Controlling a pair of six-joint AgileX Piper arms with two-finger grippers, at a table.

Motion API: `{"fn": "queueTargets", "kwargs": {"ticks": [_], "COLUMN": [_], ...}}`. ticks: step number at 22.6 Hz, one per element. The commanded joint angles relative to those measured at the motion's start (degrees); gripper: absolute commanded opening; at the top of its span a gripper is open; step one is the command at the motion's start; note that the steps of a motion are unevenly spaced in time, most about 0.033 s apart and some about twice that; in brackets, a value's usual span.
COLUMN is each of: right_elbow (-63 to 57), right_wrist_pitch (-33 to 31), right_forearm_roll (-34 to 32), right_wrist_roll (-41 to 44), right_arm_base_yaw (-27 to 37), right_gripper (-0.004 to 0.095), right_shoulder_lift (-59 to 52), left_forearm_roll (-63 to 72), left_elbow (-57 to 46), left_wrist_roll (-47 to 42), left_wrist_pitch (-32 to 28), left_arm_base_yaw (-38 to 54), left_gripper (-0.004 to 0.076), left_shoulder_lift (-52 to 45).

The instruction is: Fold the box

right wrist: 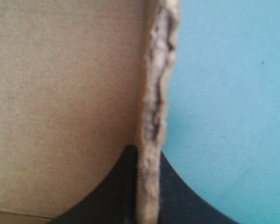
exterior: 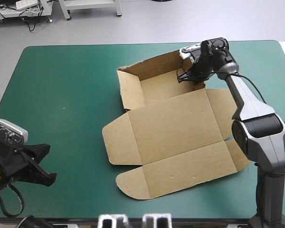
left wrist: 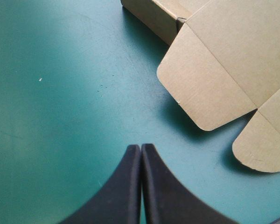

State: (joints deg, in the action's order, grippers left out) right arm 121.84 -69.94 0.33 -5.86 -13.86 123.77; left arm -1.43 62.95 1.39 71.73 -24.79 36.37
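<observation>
At the near left corner of the tabletop (exterior: 61,85), the left end effector (left wrist: 141,150) is over bare teal-green cover. Its two black fingers (left wrist: 121,191) are pressed together into one pointed arch. It is well apart from the box (exterior: 175,118). In its wrist view two rounded flaps of brown board lie flat on the cover, ahead of it and off to one side.

The box lies from the middle of the tabletop toward the right, partly formed. Its far part is an open tray: the left wall (exterior: 131,90) and the far wall (exterior: 149,62) stand raised and meet at a corner, with the tray floor between them. Nearer the robot the wide lid panel (exterior: 171,137) lies flat. A rounded side flap (exterior: 116,142) adjoins its left side, and a long front flap (exterior: 175,175), rounded at its left end, runs along its near edge. Another flap at the right lies partly under the right arm.

Farther right, the right end effector (exterior: 189,76) reaches down at the tray's far right corner, clamped on the top edge of the wall there. In its wrist view the raw board edge (right wrist: 151,116) runs up between its two black fingers, with brown board on one side and teal-green cover on the other.
</observation>
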Motion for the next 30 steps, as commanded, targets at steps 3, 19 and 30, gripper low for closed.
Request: {"fn": "queueTargets", "kwargs": {"ticks": [3, 19, 30], "right_elbow": [5.9, 5.5, 4.3], "right_wrist_pitch": [-2.0, -2.0, -2.0], "right_forearm_roll": [-9.0, -3.6, -5.5], "right_wrist_roll": [-0.8, -2.1, -3.4], "right_arm_base_yaw": [5.7, 35.2, 37.0], "right_gripper": [-0.0024, -0.0024, 0.0371], "right_shoulder_lift": [-7.6, -6.5, -6.4], "left_forearm_roll": [-0.2, -1.6, -2.3], "left_elbow": [1.2, 1.2, 1.2], "left_wrist_roll": [0.3, 0.2, 0.1], "left_wrist_pitch": [2.3, 1.3, -0.9], "left_arm_base_yaw": [-0.3, -0.3, -0.3], "left_gripper": [-0.0011, -0.0011, -0.0011], "left_shoulder_lift": [0.4, 0.4, 0.4]}}
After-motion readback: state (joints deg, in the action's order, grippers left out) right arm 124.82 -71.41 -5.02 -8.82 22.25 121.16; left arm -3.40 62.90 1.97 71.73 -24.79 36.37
